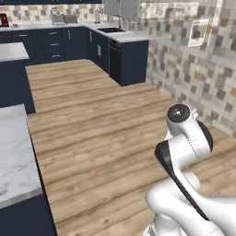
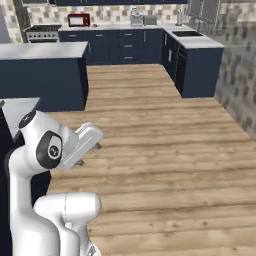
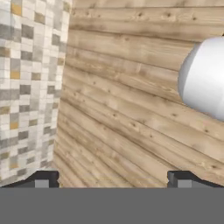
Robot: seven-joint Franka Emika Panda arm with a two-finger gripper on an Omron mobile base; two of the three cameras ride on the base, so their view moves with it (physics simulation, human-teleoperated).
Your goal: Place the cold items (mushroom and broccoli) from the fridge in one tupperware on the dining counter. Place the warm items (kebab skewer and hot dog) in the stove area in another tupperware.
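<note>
The jaws stand wide apart with nothing between them: in the hand view the two small dark finger tips (image 3: 42, 178) sit at the lower left and lower right of the frame, and past them lie pale wooden floor planks (image 3: 127, 122) and, down the left side, a mosaic-tiled wall of grey, white and tan squares (image 3: 26, 87). In the right base view the white jointed arm (image 2: 47, 150) folds at the lower left over the same floor. A marble-topped dark blue island worktop (image 1: 14, 152) fills the lower left of the left base view. At the upper left of the right base view stand a steel stove (image 2: 42, 32) and a red microwave (image 2: 78, 20). I cannot see the mushroom, broccoli, skewer, hot dog or tupperware.
</note>
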